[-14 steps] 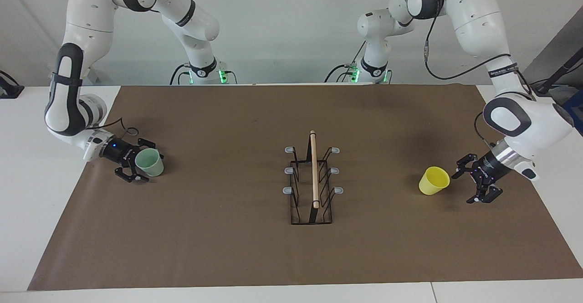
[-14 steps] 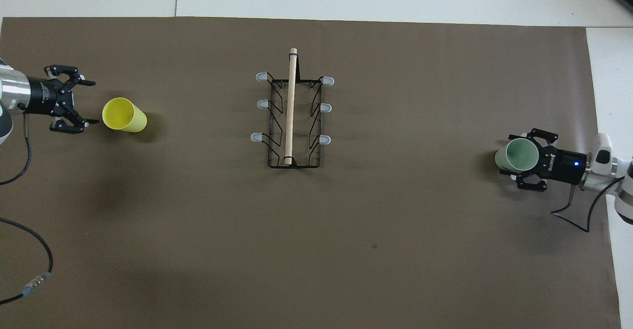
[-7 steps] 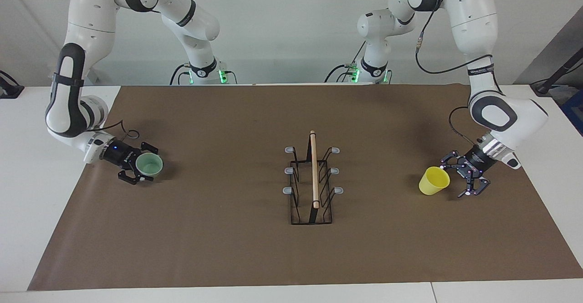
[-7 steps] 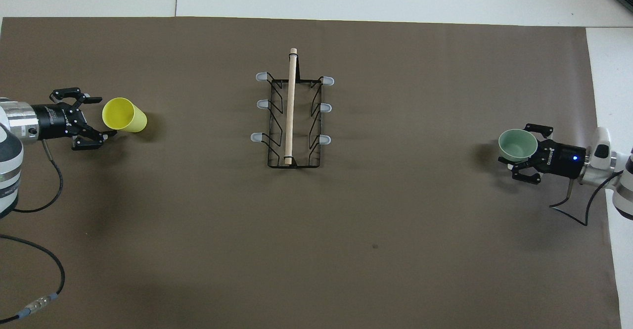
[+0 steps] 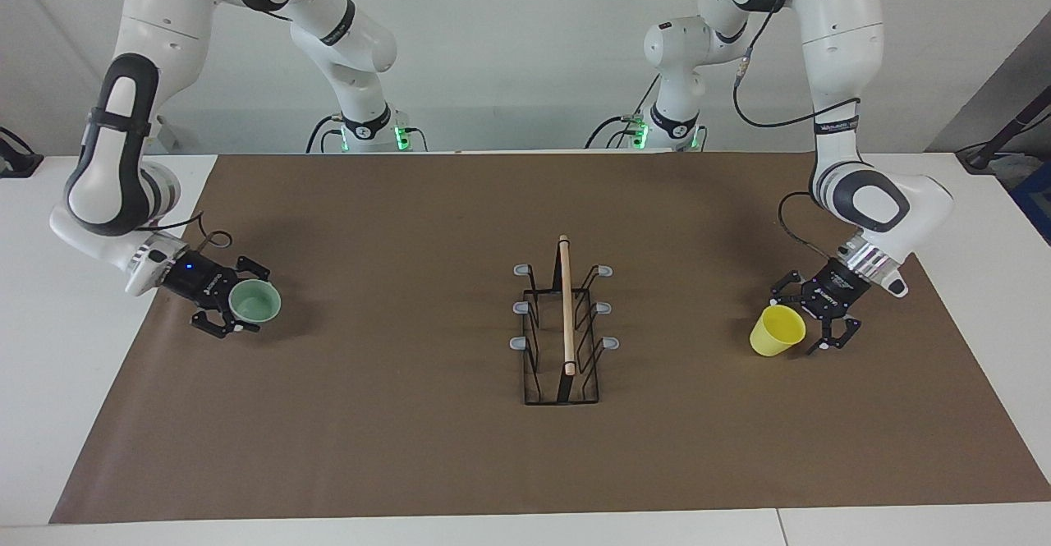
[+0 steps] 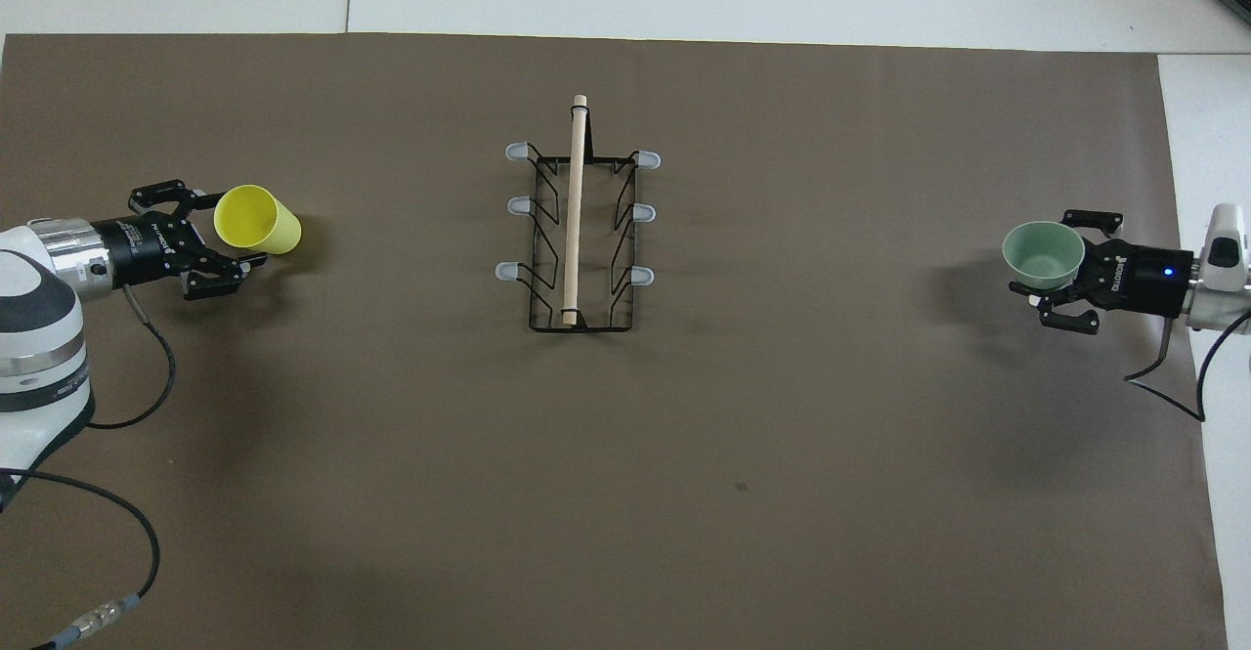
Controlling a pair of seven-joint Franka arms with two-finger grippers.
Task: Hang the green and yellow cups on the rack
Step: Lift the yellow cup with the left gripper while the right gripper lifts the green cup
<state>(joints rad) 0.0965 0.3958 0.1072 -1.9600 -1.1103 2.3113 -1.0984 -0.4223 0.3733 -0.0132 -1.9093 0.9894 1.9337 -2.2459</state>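
1. Gripping the green cup [image 5: 255, 301] around its body, the right gripper [image 5: 232, 309] holds it over the worktop's [image 5: 410, 447] right-arm end, arm bent low.
2. Next, I judge: carry it to the rack [image 5: 563, 328] mid-worktop, every prong bare.
3. Left gripper [image 5: 809, 318], jaws spread wide, straddles the upright yellow cup [image 5: 777, 332]; it needs to clamp.

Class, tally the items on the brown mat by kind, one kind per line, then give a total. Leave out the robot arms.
Green cup: 1
Yellow cup: 1
Rack: 1
Total: 3
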